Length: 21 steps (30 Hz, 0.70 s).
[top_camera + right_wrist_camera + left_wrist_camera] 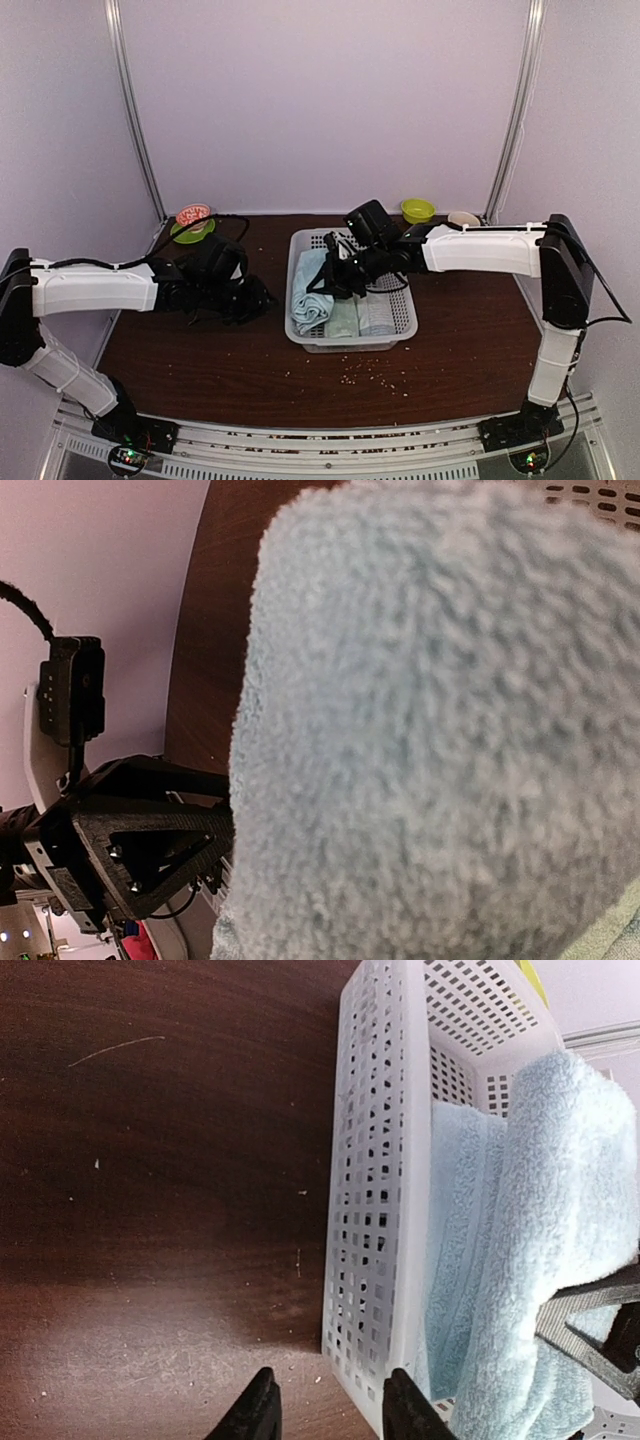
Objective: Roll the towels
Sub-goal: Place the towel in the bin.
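Dark tabletop [200, 350] under you, white basket [402, 330] in the middle, your right hand [337, 272] pinching the blue towel [310, 300] inside it beside the green towel [343, 318] and grey-white towel [377, 315], your left hand [332, 1400] spread, empty, just outside.

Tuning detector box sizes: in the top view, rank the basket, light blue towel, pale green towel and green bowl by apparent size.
Largest to smallest:
1. white basket
2. light blue towel
3. pale green towel
4. green bowl. The towel is partly hidden and the bowl sits farther back.
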Each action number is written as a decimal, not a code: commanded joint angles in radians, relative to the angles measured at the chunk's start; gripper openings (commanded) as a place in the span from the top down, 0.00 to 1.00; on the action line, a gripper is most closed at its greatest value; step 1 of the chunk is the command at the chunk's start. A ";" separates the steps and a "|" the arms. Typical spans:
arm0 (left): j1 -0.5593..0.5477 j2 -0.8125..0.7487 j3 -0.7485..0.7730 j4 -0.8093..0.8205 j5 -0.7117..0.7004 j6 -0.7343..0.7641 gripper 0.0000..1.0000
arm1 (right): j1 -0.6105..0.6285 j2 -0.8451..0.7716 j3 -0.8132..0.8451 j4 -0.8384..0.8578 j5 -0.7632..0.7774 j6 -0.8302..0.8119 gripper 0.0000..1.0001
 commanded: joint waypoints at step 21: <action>-0.001 0.044 0.026 0.039 0.004 0.027 0.67 | -0.049 -0.032 -0.067 0.173 -0.198 -0.099 1.00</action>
